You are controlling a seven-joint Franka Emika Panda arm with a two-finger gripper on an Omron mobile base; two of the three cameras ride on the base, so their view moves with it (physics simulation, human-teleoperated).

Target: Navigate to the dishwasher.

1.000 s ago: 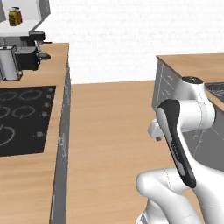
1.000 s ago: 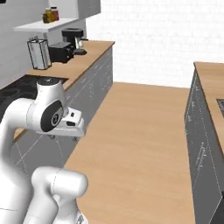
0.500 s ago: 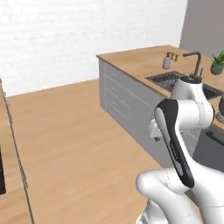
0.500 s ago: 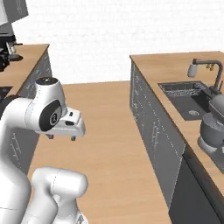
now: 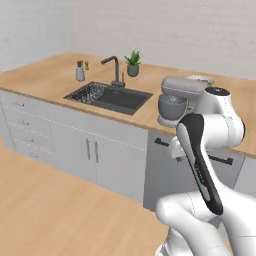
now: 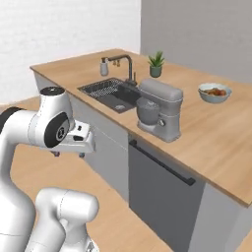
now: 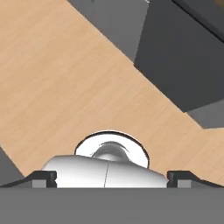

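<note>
Gripper [image 6: 69,153] tucked at chest height, fingers spread, empty. Ahead and below: dishwasher [image 6: 162,197] under worktop [image 6: 216,142]. Rigid, heavy, fixed; likely best gripped at black bar handle [image 6: 161,162].

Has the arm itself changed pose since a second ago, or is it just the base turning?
No: the arm keeps its folded pose against its own base; the whole scene swung round, bringing the dishwasher into view.

A rendered home kitchen: a long wooden worktop [image 6: 216,133] carries a sunken sink [image 6: 109,92] with a dark tap [image 6: 126,66], a grey stand mixer [image 6: 158,109], a potted plant [image 6: 156,64] and a fruit bowl [image 6: 214,92]. Below sit pale cabinet doors [image 5: 107,159] and a dishwasher [image 6: 160,197]; the floor [image 5: 55,215] is wood.
</note>
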